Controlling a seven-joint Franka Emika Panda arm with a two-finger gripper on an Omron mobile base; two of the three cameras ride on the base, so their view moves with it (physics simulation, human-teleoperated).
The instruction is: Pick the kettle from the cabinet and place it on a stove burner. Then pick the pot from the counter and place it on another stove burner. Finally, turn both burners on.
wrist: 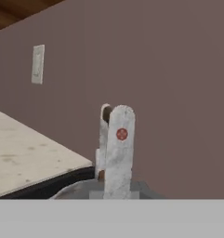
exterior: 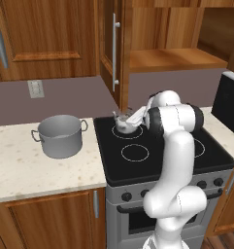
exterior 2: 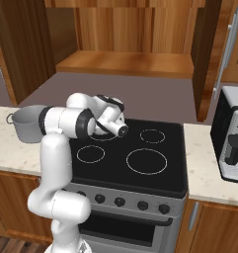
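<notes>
One rounded shiny kettle (exterior: 122, 124) – fingers (wrist: 119, 148) pinching its arched handle.

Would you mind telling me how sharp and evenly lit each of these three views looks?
Left base view: even flat light, the pot crisp with a soft shadow. Right base view: equally sharp, no glare on the stove. Hand view: coarse and blurry up close, the gripper smeared.

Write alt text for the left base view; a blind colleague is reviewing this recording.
The white arm's gripper is shut on the small silver kettle at the back left burner of the black stove. A wide grey pot stands on the cream counter left of the stove, below a closed wooden cabinet.
</notes>
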